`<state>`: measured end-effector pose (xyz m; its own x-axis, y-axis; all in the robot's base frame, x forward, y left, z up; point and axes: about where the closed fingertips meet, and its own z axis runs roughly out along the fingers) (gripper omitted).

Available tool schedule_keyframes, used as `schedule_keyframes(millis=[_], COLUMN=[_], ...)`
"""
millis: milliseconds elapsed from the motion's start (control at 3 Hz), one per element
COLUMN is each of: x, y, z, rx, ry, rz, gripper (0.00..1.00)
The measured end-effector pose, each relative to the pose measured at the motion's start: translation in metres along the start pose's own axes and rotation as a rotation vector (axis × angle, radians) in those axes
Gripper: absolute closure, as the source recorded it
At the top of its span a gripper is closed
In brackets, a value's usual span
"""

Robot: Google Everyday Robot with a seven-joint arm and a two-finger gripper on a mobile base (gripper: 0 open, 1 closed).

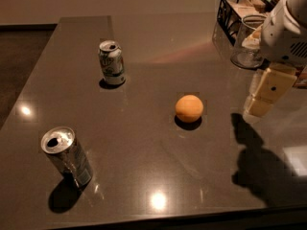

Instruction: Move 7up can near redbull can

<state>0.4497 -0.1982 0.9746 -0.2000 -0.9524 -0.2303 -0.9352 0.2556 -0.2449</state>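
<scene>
The 7up can (111,63), short with a green-and-white label and a silver top, stands upright at the back left of the dark table (144,147). The redbull can (67,157), slim and silver with a bluish patch low on its side, stands at the front left, leaning a little in this view. My gripper (266,94) hangs above the table's right side, far from both cans. It holds nothing that I can see.
An orange (189,108) lies in the middle of the table, between the gripper and the cans. A glass (247,42) and a black wire basket (240,8) stand at the back right, just behind the gripper. The table's front edge is close below.
</scene>
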Motion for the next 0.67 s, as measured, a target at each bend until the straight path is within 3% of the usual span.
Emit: schedule_keyframes(millis=[333,667], x=[-0.029,-0.066], y=[-0.009,-0.025], z=[0.015,0.035], rx=[-0.017,-0.044], ry=[-0.043,-0.128], rz=[-0.005,0.033], gripper=[0.0,0.0])
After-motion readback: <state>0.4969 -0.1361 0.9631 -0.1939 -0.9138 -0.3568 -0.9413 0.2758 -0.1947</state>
